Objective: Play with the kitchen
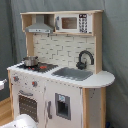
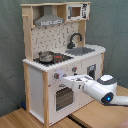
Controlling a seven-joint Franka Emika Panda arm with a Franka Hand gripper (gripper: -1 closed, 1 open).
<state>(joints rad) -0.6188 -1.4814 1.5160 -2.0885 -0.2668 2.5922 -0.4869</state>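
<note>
The kitchen [image 2: 60, 60] stands upright against a grey curtain [image 1: 115, 55] in both exterior views. In the second exterior view the arm [image 2: 102, 90] reaches to its front, the hand [image 2: 64, 78] at the knobs [image 2: 56, 76] above the oven door [image 2: 64, 96]; whether its fingers are apart, I cannot tell. A small pot [image 2: 46, 56] sits on the stovetop.
</note>
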